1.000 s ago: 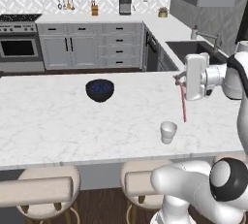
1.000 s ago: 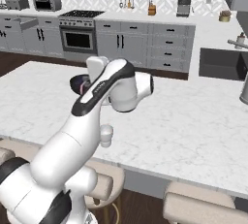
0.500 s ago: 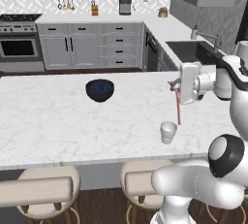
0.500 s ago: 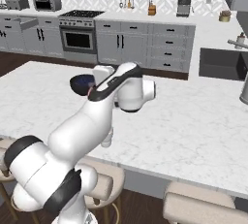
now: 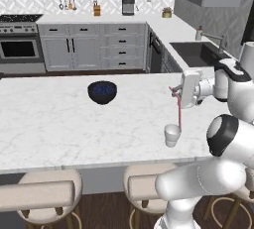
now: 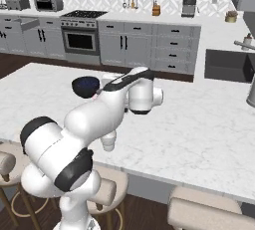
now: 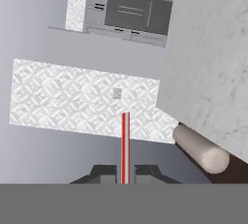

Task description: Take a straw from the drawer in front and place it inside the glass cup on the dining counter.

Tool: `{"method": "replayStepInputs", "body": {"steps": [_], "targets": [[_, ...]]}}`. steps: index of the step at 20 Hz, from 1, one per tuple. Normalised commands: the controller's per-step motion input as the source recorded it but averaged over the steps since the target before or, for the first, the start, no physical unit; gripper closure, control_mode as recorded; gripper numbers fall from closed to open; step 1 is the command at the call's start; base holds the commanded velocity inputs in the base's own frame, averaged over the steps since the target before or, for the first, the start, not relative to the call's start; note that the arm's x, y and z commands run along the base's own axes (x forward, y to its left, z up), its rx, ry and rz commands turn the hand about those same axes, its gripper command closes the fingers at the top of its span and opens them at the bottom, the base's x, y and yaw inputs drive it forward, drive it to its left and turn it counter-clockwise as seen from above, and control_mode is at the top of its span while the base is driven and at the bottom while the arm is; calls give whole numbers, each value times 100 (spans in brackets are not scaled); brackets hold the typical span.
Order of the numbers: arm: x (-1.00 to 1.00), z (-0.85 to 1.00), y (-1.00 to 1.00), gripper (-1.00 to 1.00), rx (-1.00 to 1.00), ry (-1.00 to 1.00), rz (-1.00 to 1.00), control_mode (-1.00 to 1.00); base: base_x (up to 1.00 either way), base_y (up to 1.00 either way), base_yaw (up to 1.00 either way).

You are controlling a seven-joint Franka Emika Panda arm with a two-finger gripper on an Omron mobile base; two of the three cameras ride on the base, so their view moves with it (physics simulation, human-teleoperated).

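the dining counter (image 5: pixel 54 129) is a broad white marble slab with faint grey veins, and much bare surface lies toward its left end. the dark blue round bowl (image 5: pixel 102 92) sits nearer the far edge, well apart from the glass cup (image 5: pixel 171 135), a short translucent tumbler near the front edge. the gripper (image 5: pixel 174 90) is closed on the straw (image 5: pixel 179 111), a very thin reddish tube hanging down, its lower end just at the cup's rim. in the hand view the straw (image 7: pixel 125 146) stands between the dark fingertips.
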Motion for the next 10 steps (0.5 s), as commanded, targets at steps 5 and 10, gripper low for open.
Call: {"method": "replayStepInputs", "body": {"steps": [5, 10], "targets": [[7, -31, 0, 100, 6, -5, 10, -100, 0, 0, 0], [18, -13, -2, 100, 5, -9, 10, -100, 0, 0, 0]]}}
